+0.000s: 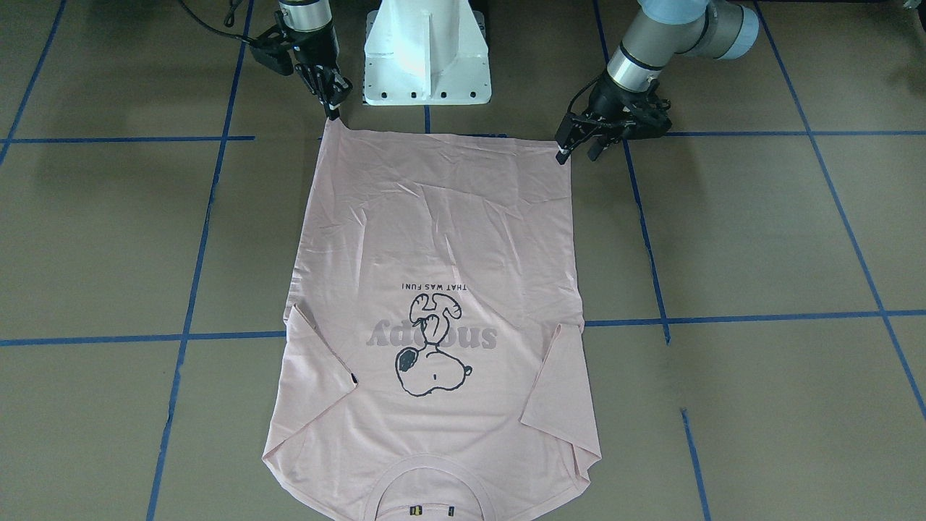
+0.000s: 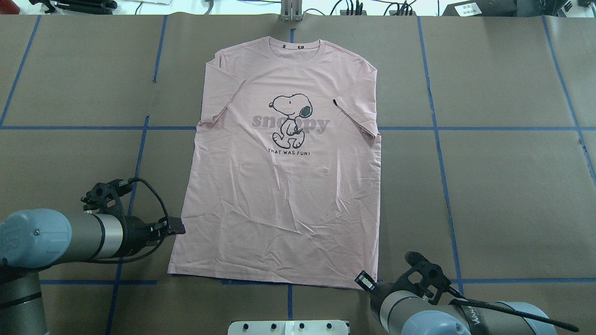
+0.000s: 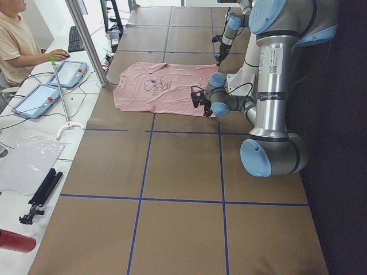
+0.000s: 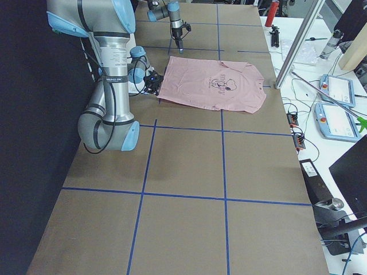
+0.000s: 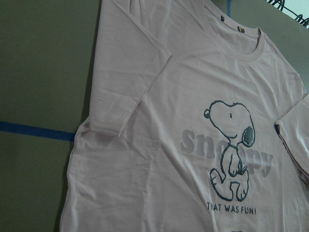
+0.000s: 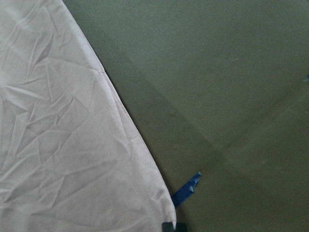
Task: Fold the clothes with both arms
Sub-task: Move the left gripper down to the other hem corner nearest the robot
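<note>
The pale pink T-shirt (image 1: 434,231) lies flat on the brown table, print side up, collar (image 2: 294,46) at the far edge and both sleeves folded in over the body. My left gripper (image 1: 577,154) is open at the hem's left corner, one finger at the cloth edge; the overhead view shows this left gripper (image 2: 178,229) beside the shirt's side seam. My right gripper (image 1: 333,108) is shut on the hem's right corner, which is drawn up to a point. In the right wrist view that corner of the T-shirt (image 6: 58,145) ends at the fingertips at the bottom edge.
The white pedestal (image 1: 427,65) stands between the arms, just behind the hem. Blue tape lines (image 2: 437,139) cross the brown table cover. A person (image 3: 14,34) sits at a side bench with control tablets (image 3: 69,71), beyond a slanted metal pole (image 3: 86,40).
</note>
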`<move>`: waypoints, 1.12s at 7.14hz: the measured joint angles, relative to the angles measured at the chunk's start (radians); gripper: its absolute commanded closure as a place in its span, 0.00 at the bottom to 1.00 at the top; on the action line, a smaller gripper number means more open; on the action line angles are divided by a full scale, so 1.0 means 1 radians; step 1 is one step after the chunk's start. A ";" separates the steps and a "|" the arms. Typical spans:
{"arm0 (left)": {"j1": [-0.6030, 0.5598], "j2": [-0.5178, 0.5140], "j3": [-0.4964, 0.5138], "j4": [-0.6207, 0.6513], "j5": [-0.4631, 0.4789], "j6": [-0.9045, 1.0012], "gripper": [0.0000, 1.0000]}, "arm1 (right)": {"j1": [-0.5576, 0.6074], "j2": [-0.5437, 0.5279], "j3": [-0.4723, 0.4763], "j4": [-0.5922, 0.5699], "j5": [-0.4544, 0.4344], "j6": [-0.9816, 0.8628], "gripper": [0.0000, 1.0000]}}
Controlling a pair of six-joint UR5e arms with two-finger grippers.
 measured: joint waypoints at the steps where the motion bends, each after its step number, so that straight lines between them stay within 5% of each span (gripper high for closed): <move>1: 0.040 0.000 -0.003 0.034 0.022 -0.017 0.27 | 0.001 -0.002 -0.001 0.000 0.001 0.000 1.00; 3: 0.081 -0.002 -0.003 0.078 0.034 -0.036 0.37 | 0.001 -0.002 -0.001 0.000 0.001 0.001 1.00; 5: 0.102 -0.002 -0.004 0.088 0.034 -0.040 0.58 | 0.001 -0.002 -0.002 0.000 0.000 0.001 1.00; 7: 0.108 -0.002 -0.004 0.089 0.033 -0.042 0.58 | 0.001 -0.003 -0.001 0.000 0.000 0.002 1.00; 8: 0.110 -0.002 -0.004 0.088 0.033 -0.042 0.67 | 0.001 -0.003 -0.001 0.000 0.000 0.002 1.00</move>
